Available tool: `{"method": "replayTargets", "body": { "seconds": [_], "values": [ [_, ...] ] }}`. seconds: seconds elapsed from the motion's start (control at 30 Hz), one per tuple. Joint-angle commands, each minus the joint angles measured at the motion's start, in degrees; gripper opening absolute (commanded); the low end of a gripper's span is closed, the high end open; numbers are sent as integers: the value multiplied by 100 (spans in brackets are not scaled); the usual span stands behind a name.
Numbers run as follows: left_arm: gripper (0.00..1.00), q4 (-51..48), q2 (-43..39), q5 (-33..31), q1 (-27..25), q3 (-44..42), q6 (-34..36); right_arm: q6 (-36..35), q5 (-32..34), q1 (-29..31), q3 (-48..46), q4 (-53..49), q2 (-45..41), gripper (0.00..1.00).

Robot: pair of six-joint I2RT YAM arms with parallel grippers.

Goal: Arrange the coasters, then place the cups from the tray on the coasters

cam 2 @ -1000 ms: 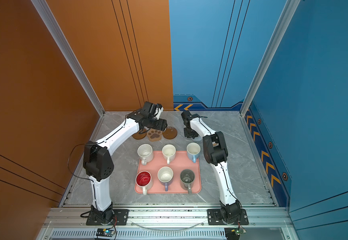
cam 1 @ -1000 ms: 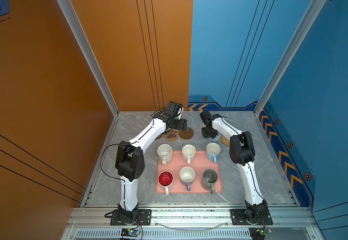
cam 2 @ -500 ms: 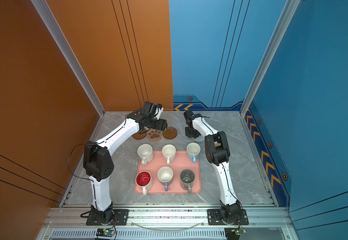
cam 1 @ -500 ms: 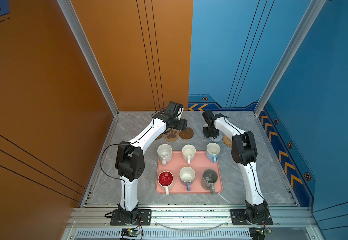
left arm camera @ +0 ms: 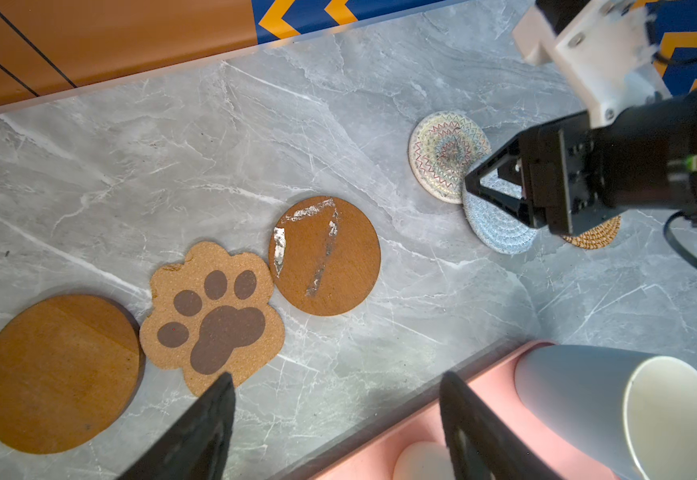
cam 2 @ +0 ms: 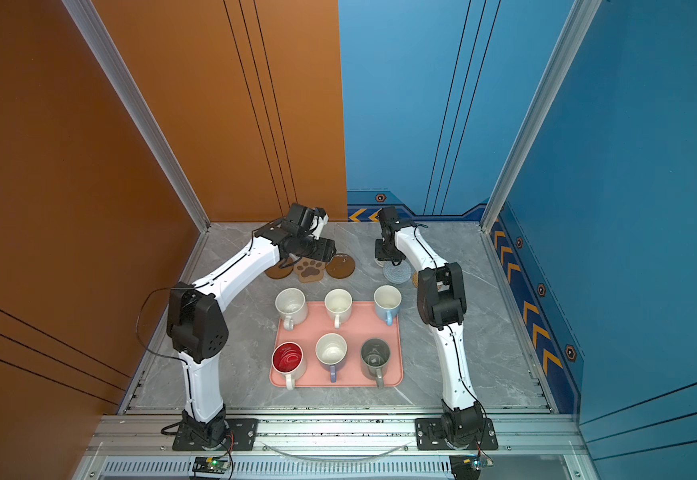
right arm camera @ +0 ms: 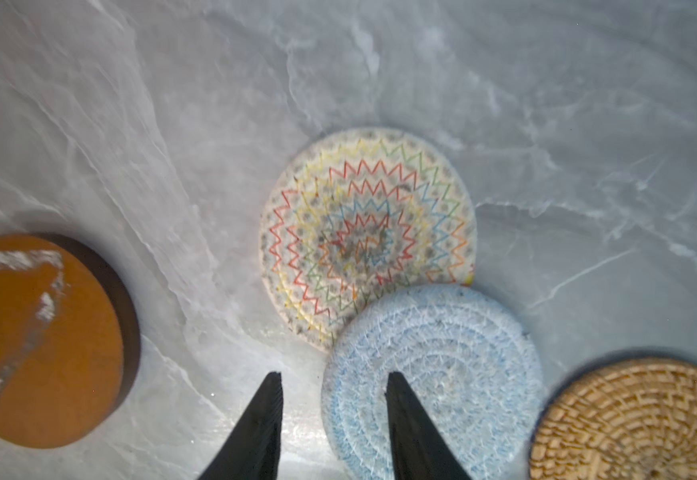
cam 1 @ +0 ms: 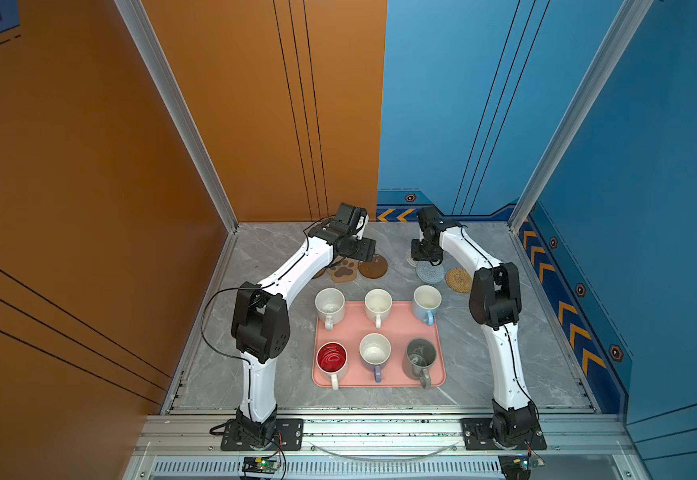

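Coasters lie flat in a loose line on the grey marble counter (cam 1: 392, 237) beyond the tray (cam 1: 398, 332). On the left side are a plain brown disc (left arm camera: 60, 374), the paw-print coaster (left arm camera: 213, 316) and a scuffed brown disc (left arm camera: 326, 255). The paw-print one sits between the two discs, its edges meeting or almost meeting theirs. On the right side are the cream coaster (right arm camera: 367, 232) with coloured zigzag stitching, the blue-grey coaster (right arm camera: 434, 374) and the rattan coaster (right arm camera: 637, 424). The blue-grey one overlaps the cream one's tray-facing edge, and the rattan one lies just beside it.

The right hand (right arm camera: 333, 374) points down over this group, its fingers partly apart and clamped on nothing. One finger shows over the blue-grey coaster and the other over bare counter. Whether the tips touch anything cannot be told.

The left hand (left arm camera: 336, 378) hangs above the counter between the paw-print coaster and the tray's far rim, fingers wide apart and empty.

Six mugs stand upright on the tray in two rows, handles toward the robot. The back row holds the left white mug (cam 1: 330, 305), the middle white mug (cam 1: 378, 303) and the light blue mug (cam 1: 426, 301). The front row holds the red-lined mug (cam 1: 332, 357), the lavender mug (cam 1: 375, 352) and the grey mug (cam 1: 420, 356).
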Motion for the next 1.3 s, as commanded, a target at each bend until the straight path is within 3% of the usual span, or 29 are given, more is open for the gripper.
{"method": "replayTargets", "body": {
  "seconds": [0.0, 0.3, 0.53, 0.97, 1.27],
  "values": [
    [78, -2, -168, 74, -46, 114, 74, 167, -190, -77, 320, 77, 322, 40],
    [79, 2, -100, 53, -55, 141, 60, 388, -547, -253, 1114, 68, 1113, 40],
    [78, -2, 24, 76, -59, 228, 25, 371, -983, -191, 1188, 22, 1418, 39],
    [78, 3, 331, 194, -64, 480, -19, -162, -1649, 190, 317, -204, 1176, 33],
    [74, 7, 750, 320, -129, 850, -94, -554, -1578, 338, -204, -449, 772, 30]
  ]
}}
